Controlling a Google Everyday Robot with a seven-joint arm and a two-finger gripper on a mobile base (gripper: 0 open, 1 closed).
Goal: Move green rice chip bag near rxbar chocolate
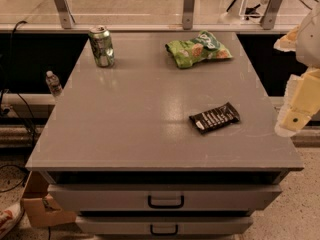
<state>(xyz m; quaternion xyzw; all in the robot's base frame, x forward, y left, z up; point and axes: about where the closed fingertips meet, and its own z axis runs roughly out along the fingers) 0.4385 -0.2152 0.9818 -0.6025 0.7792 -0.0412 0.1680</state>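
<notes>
The green rice chip bag (pixel 198 48) lies flat at the back right of the grey table (pixel 125 129), light green with pale chips pictured on it. The rxbar chocolate (pixel 215 117), a small dark wrapper with white lettering, lies nearer the front right. The two are well apart. My gripper (pixel 299 106) is at the right edge of the view, beyond the table's right side and level with the bar. It holds nothing that I can see and touches neither object.
A green soda can (pixel 101 46) stands at the back left of the table. Two drawers (pixel 165 200) sit under the tabletop. A small bottle (pixel 53 83) is on the ledge to the left. A railing (pixel 189 6) runs behind the table.
</notes>
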